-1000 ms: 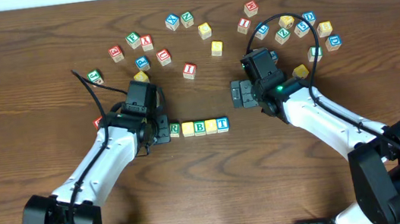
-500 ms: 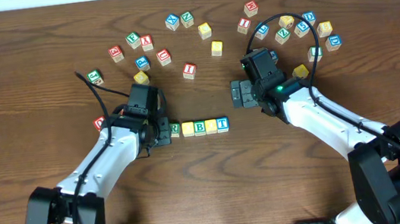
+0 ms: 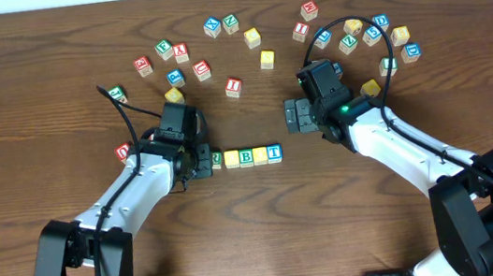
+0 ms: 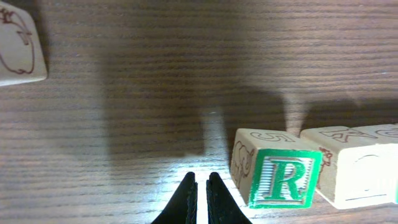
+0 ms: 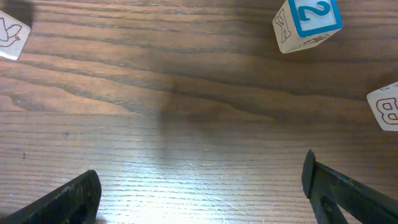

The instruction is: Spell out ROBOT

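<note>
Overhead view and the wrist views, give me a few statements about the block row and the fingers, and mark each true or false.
1. The left fingers are shut with nothing between them. True.
2. The right fingers grip a block. False: they stand wide open, holding nothing.
3. The R block ends the row on the left fingers' side. True.
4. The T block has a red letter. False: it is blue.
5. The row holds three blocks. False: five.

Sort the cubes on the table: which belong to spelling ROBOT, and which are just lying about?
Job, in the row: R cube, yellow cube, B cube, second yellow cube, T cube.
Lying about: red I cube, loose yellow cube, blue 2 cube.
</note>
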Robot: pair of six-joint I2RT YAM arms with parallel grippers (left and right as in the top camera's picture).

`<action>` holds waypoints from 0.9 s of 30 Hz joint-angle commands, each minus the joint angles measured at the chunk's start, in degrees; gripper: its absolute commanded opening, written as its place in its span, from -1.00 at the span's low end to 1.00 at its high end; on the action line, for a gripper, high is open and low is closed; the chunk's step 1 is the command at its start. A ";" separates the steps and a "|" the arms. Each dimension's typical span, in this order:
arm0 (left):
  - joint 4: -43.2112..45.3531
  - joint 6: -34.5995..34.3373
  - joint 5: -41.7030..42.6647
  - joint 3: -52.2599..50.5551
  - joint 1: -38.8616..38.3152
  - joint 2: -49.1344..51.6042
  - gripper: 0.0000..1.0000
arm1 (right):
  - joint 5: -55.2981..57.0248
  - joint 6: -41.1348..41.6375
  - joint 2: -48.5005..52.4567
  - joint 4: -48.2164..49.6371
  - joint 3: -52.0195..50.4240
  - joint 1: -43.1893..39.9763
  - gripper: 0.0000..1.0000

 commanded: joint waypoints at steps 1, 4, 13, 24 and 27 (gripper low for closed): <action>0.35 1.57 1.42 -0.46 -0.09 0.57 -0.85 | -0.20 -0.20 -0.57 0.02 1.07 -0.13 0.98; 0.46 1.90 2.03 -0.46 -0.35 0.57 -0.85 | -0.37 -0.17 -0.57 0.11 1.07 -0.13 0.98; 1.46 2.12 2.21 -0.46 -3.87 0.57 -0.85 | -0.37 0.02 -0.57 0.17 1.07 -0.11 0.99; 1.97 2.10 1.49 -0.46 -4.98 0.57 -0.85 | -0.39 0.00 -0.57 0.13 1.07 -0.13 0.98; 1.95 2.10 1.42 -0.46 -4.98 0.57 -0.84 | -0.39 0.00 -0.57 0.04 1.07 -0.13 0.98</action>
